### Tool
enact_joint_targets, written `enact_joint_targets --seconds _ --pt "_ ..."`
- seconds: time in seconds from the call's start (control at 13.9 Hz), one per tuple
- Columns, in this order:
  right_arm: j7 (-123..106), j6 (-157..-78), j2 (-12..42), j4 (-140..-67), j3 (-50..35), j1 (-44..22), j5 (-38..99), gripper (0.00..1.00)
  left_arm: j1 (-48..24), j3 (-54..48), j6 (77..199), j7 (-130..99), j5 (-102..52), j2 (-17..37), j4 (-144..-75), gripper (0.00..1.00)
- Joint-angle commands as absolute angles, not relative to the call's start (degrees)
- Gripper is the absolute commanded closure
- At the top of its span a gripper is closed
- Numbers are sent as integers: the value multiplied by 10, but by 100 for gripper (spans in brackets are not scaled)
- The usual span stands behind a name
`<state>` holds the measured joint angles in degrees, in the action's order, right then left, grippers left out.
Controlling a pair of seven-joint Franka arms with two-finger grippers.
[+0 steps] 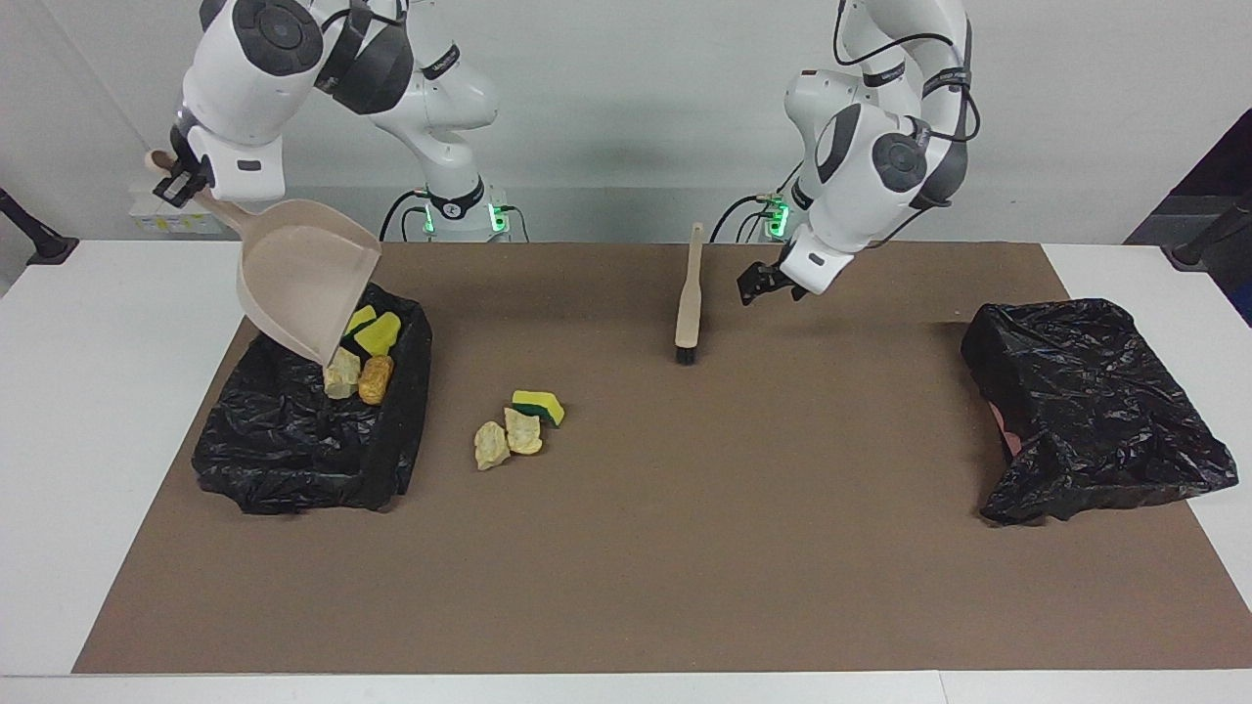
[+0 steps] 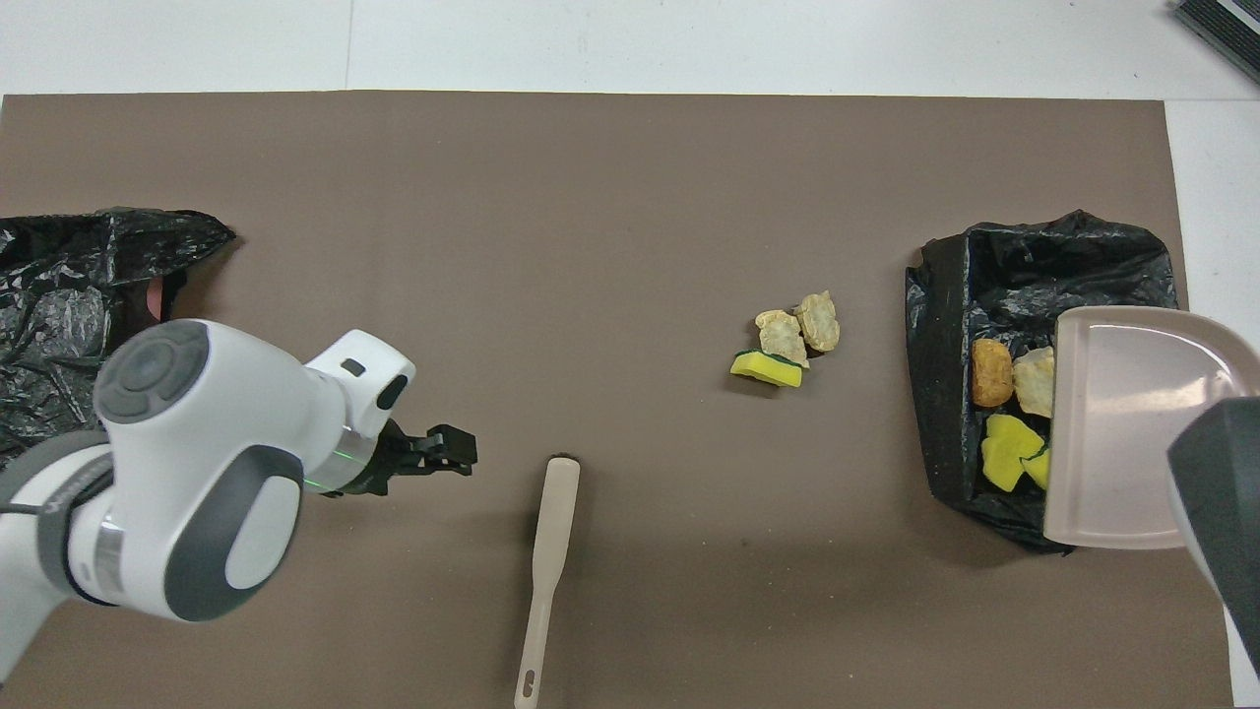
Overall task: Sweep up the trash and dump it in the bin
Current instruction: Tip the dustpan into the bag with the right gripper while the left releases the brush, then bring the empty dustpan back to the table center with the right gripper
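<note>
My right gripper (image 1: 174, 181) is clamped on the handle of the beige plastic dustpan (image 1: 303, 288), raised and tipped steeply mouth-down over the black-bag-lined bin at the right arm's end of the table (image 1: 293, 450). Four scraps lie in that bin just under the pan's lip: two yellow sponge pieces (image 1: 374, 330), a tan bread-like foam chunk (image 1: 341, 375) and an orange crusty chunk (image 1: 376, 379) beside it. In the overhead view the pan (image 2: 1132, 423) looks empty inside and covers part of the bin. Three more scraps of the trash sit in a tight cluster on the brown mat (image 1: 685, 548), near the bin toward the table's middle: one yellow-and-green sponge piece (image 1: 539, 404) and two tan foam chunks (image 1: 507, 438) touching it. My left gripper (image 1: 769, 283) hangs above the mat with its fingers spread and holding nothing, just beside the beige long-handled brush with black bristles (image 1: 690, 293), which lies flat on the mat, not touched. A second black-bag-covered bin (image 1: 1086, 411) sits at the left arm's end of the table.
</note>
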<state>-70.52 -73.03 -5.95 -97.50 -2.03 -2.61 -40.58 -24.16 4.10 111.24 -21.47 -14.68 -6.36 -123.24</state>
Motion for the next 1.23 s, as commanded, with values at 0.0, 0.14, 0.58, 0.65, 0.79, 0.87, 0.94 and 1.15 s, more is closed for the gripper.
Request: enact_joint_targets --seconds 0.0,0.14,0.58,0.65,0.79,0.87,0.94,1.15 --pt "-548 -685 -61 -955 -68 -21 -318 100 -199 35 1079 -150 -112 -34 -1151 0" --pt "-397 -692 -75 -961 -90 -21 -223 100 -165 35 1068 -77 -78 -17 -1095 0" --pt "35 -797 -3 -958 -103 -132 -39 100 -70 35 1046 46 -49 -1 -1027 0" --pt "121 -822 19 -957 -103 -151 -5 100 -55 35 1042 49 -49 -1 -1027 0" --pt "269 -918 91 -920 -104 -193 47 100 -30 35 1038 50 -48 -2 -1027 0" --pt "318 -978 127 -910 -103 -207 72 100 -17 35 1038 50 -48 -2 -1027 0" --pt "364 -1052 166 -908 -104 -214 80 100 -8 35 1038 49 -48 -1 -1027 0" --pt "473 -1193 259 -876 -104 -242 76 100 -4 35 1014 34 -49 -1 -1018 0"
